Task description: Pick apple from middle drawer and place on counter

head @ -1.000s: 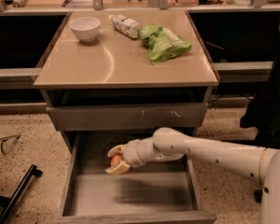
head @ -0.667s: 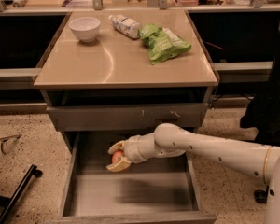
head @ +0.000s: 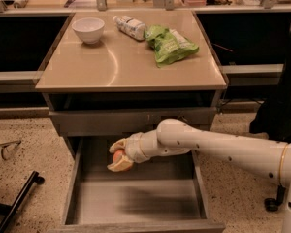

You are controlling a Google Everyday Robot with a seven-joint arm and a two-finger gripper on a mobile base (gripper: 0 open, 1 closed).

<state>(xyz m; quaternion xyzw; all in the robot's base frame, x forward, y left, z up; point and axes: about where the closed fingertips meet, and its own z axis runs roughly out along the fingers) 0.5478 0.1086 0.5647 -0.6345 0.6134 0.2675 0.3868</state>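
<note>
Red-orange apple is pinched in my gripper, lifted off the middle drawer's floor. I should pull outward first, hold the grip firm, then rise to the counter.

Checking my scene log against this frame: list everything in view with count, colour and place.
apple: one, red-orange, in the gripper, over the middle drawer
middle drawer: one, grey, pulled open, low on the cabinet
counter: one, tan-beige, cabinet top
bowl: one, white, counter's back left
bottle: one, clear plastic, lying on the counter beside the bowl
bag: one, green, counter's back right
upper drawer front: one, grey, shut, under the counter
arm: one, white, reaching in from the picture's right
gripper: one, pale, shut on the apple inside the open drawer
</note>
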